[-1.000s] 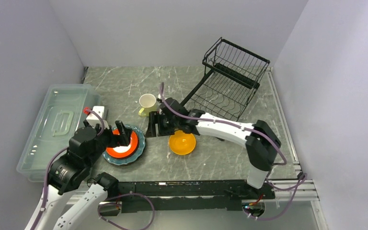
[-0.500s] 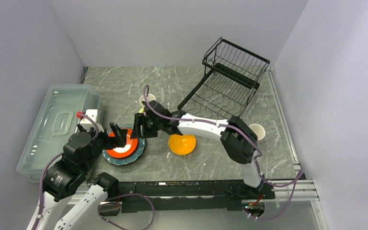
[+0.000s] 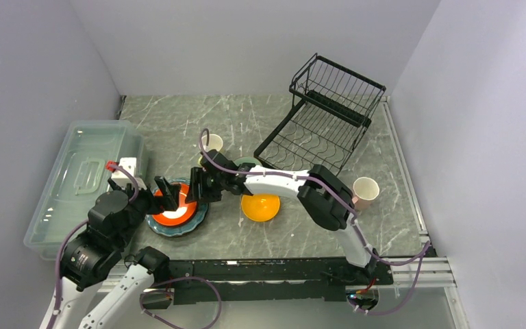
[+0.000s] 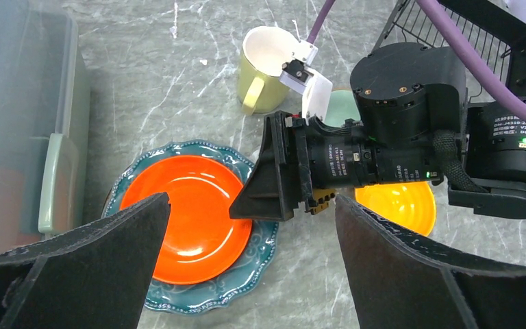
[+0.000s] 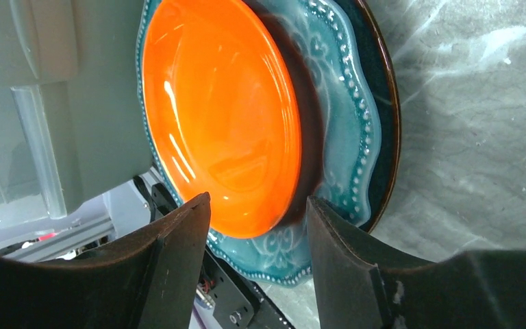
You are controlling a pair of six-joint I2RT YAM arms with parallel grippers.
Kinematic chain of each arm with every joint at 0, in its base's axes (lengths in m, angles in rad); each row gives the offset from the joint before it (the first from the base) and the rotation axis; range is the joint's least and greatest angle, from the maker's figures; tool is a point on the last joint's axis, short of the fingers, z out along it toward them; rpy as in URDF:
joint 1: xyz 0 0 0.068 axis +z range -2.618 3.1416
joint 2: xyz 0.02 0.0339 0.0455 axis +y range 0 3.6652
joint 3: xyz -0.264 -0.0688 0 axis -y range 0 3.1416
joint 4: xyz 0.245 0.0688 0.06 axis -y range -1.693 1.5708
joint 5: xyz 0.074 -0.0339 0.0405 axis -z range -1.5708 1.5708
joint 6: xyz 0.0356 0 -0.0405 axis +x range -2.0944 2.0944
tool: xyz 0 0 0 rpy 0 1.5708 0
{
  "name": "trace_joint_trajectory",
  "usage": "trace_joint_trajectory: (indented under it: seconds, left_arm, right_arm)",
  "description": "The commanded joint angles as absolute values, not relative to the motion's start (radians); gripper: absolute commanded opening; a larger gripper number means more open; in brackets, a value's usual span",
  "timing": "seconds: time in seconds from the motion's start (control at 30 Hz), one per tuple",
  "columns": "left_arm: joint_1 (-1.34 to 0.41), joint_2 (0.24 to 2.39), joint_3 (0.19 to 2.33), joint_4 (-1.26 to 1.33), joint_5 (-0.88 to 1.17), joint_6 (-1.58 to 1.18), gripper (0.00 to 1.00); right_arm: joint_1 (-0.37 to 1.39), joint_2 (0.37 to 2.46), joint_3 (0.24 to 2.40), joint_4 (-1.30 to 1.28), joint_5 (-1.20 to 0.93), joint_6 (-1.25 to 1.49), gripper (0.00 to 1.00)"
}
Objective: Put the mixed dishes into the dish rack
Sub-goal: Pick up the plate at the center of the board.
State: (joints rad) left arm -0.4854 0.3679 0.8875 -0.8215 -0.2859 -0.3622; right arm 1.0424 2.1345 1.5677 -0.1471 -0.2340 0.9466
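our right gripper point(image 3: 195, 185) now sits further left, jaws apart around the rim of the small orange-red plate point(image 4: 185, 212) on the teal plate point(image 4: 264, 247), near left. left gripper point(image 4: 250, 200) hangs wide apart. we guess it is slippery and breakable: pinch the rim.

On the table point(image 3: 178, 116), far left: lidded bin point(image 3: 82, 185). Just right of it, toward the front — small plate point(image 4: 192, 219) stacked on larger plate point(image 4: 264, 236). Right of that stack, near bowl point(image 3: 260, 205). Behind the stack, handled mug point(image 3: 212, 142); just right of that, second bowl point(image 4: 339, 110). Back right: dish rack point(image 3: 322, 123). Before the rack's right end, well apart from the rest — lone mug point(image 3: 365, 188).
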Motion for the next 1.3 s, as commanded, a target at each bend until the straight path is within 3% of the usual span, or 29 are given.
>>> trace_joint_trajectory:
  seconds: [0.0,0.5,1.07,1.27]
  left_arm:
    - [-0.476,0.357,0.915,-0.798,-0.287,-0.37,0.97]
    - [-0.465,0.354,0.912,-0.795,-0.276,-0.367,0.98]
    - [-0.462,0.352,0.913,-0.792,-0.273,-0.367,0.98]
    - [-0.462,0.348,0.913,-0.795,-0.279,-0.368,0.98]
  right_arm:
    - [1.048,2.156,1.619,-0.117,-0.227,0.963,0.56]
    - [1.052,2.197,1.615,-0.107,-0.206,0.994,0.4]
    - [1.052,2.172,1.635,-0.128,-0.197,0.99,0.0]
    - [1.052,2.124,1.636,-0.14,-0.182,0.978,0.0]
